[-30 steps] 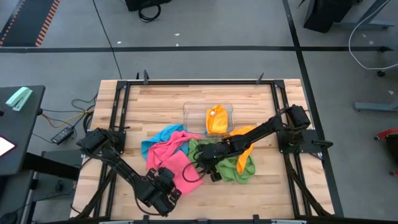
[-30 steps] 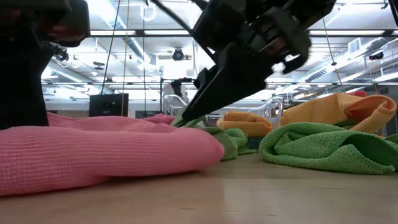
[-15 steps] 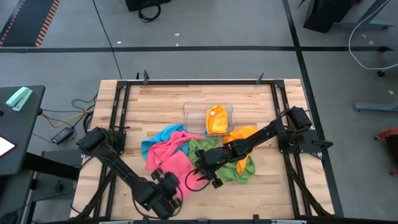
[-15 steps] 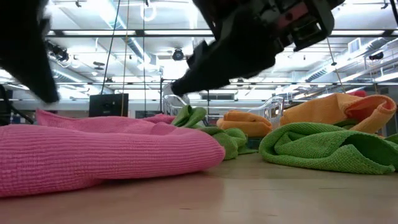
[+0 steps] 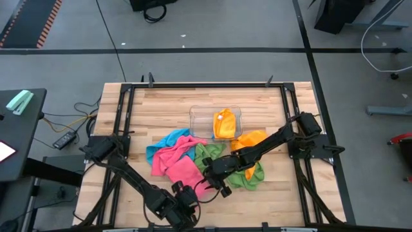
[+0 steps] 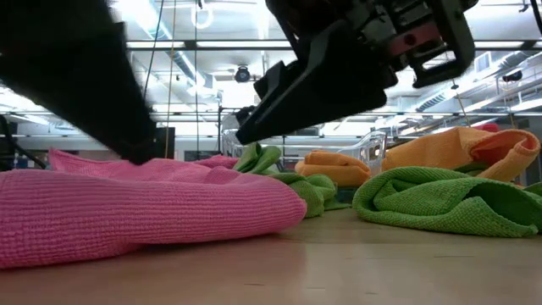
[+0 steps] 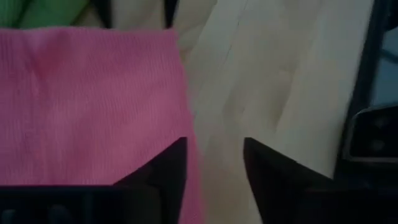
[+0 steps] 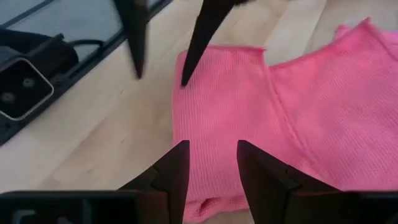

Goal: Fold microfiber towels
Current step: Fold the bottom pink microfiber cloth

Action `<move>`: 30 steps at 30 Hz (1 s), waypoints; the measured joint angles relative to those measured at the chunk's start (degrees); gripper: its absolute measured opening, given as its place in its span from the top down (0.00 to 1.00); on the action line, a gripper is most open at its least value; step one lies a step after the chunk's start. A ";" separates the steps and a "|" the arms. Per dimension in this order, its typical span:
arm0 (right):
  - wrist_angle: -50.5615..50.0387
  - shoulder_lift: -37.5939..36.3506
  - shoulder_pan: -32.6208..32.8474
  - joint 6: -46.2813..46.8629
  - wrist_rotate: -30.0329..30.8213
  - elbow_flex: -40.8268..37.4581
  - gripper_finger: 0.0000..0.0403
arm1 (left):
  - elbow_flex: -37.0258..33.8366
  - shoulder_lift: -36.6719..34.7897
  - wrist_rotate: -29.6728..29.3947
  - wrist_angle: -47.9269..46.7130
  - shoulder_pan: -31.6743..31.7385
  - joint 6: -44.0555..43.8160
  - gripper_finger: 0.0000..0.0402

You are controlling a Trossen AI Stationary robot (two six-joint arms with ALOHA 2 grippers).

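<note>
Microfiber towels lie in a loose heap at the centre of the wooden surface (image 5: 161, 109) in the high view. A pink towel (image 5: 182, 169) spreads across the lower left of the heap, with a blue towel (image 5: 166, 140) peeking out at its upper left edge. A green towel (image 5: 243, 173) sits crumpled to the right of the pink one, and an orange towel (image 5: 252, 138) lies just above the green. Another orange towel (image 5: 224, 124) rests inside a clear plastic tray (image 5: 196, 120) above the heap.

Near the bottom centre of the high view, the left gripper (image 5: 187, 202) hovers at the lower edge of the pink towel. In its wrist view its two dark fingers (image 7: 163, 167) stand apart, open, with the pink cloth's edge between and beneath them, nothing clamped.

At the centre of the high view, the right gripper (image 5: 215, 173) sits where the pink and green towels meet. In its wrist view its fingers (image 8: 173, 168) are parted over the pink towel, empty.
</note>
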 joint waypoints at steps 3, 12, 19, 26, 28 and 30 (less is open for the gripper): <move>-1.92 -0.15 -0.04 -0.51 1.97 0.00 0.65 | 0.00 0.00 0.00 -0.05 0.29 -0.06 0.47; -15.06 -5.50 -0.33 -4.27 9.07 0.00 0.64 | 8.41 2.31 -1.48 -11.12 1.38 4.43 0.52; -13.49 -12.30 -1.44 -3.32 10.30 -5.17 0.65 | 13.58 4.37 -1.22 -17.92 2.00 4.68 0.57; 3.00 -21.56 1.50 3.00 10.87 -21.25 0.68 | 13.78 5.39 -0.96 -16.79 2.26 7.63 0.57; 5.66 -23.39 3.15 4.70 12.78 -24.15 0.69 | 14.52 5.55 -0.61 -17.43 2.80 9.97 0.57; 6.96 -24.36 4.50 6.00 14.91 -25.71 0.70 | 16.00 6.00 -0.47 -17.45 3.45 10.85 0.57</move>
